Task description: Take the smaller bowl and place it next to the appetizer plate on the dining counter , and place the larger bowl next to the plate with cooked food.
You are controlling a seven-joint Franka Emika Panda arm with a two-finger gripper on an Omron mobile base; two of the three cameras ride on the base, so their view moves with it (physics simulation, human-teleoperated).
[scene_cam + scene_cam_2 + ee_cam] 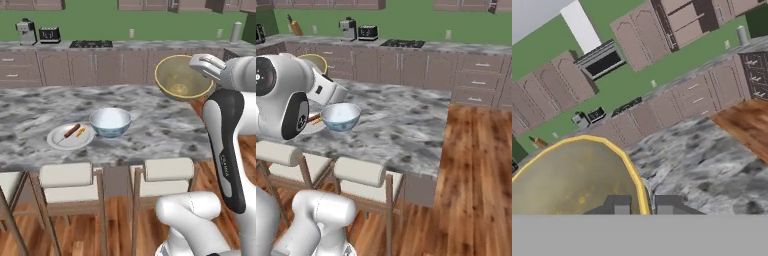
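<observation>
One bowl aloft: hand (643, 204) pinches larger bowl (181, 77) by rim, above tabletop (150, 125) far edge. Smaller bowl (110, 121) rests at 8 o'clock from it, beside plate with food (70, 137).

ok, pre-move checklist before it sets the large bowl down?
1. Grip: gripper pinches the larger bowl's rim: ok.
2. Bowl lifted clear of the dining counter: ok.
3. Bowl level: tilted, open side facing the left base camera: not ok.
4. Appetizer plate located: cannot tell.
5. The larger bowl sits beside the plate with cooked food: not yet.
</observation>
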